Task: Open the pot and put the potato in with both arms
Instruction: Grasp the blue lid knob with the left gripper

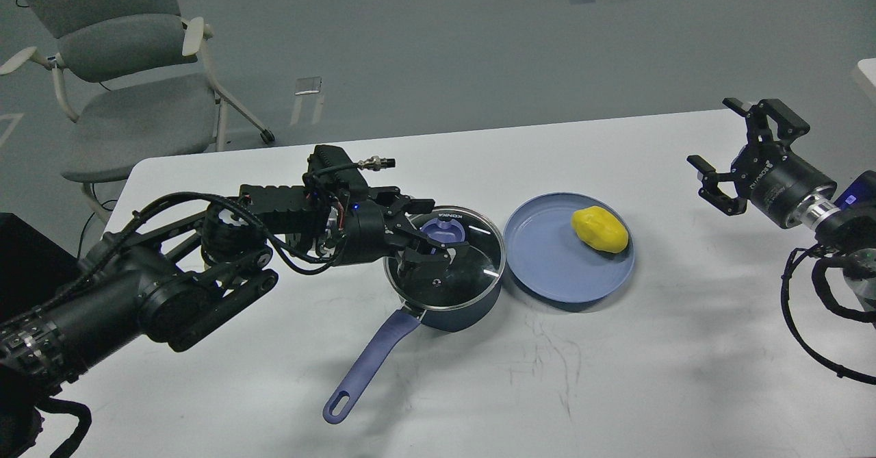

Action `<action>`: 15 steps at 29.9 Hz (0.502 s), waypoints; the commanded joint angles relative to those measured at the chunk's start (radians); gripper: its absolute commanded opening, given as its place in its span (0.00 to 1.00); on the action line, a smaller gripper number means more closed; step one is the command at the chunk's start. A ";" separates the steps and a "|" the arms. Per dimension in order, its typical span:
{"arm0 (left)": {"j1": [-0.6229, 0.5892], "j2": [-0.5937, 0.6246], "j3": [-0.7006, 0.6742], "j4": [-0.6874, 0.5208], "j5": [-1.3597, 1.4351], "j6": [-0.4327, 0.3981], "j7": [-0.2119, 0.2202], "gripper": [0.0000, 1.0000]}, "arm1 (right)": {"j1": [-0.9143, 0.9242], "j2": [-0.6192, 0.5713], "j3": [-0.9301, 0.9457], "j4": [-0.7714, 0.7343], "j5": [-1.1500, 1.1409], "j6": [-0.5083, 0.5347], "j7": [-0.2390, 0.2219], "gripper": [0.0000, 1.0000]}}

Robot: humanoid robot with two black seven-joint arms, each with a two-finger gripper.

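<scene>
A dark blue pot [455,311] with a purple handle [369,365] stands mid-table, covered by a glass lid [465,273] with a purple knob [445,229]. My left gripper [430,231] is open, low over the lid, its fingers on either side of the knob without closing on it. A yellow potato [600,229] lies on a blue plate [547,259] just right of the pot. My right gripper [729,146] is open and empty, raised at the table's far right, well away from the potato.
The white table [616,376] carries only the pot and plate. A grey chair [116,68] stands on the floor behind the table's left corner. A white object's edge [868,74] shows at the far right.
</scene>
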 commanded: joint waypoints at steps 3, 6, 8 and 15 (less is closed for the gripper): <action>0.004 -0.008 0.008 0.012 0.005 0.001 0.000 0.98 | 0.000 -0.002 0.000 0.000 0.000 0.000 0.000 1.00; 0.002 -0.010 0.033 0.014 0.013 0.001 0.000 0.95 | 0.000 -0.002 0.000 0.000 0.000 0.000 0.000 1.00; 0.005 -0.010 0.034 0.014 0.013 0.001 0.000 0.92 | 0.000 -0.002 0.000 0.000 0.000 0.000 0.000 1.00; 0.002 -0.011 0.044 0.014 0.013 0.045 0.000 0.52 | 0.000 -0.002 -0.002 0.001 0.000 0.000 0.000 1.00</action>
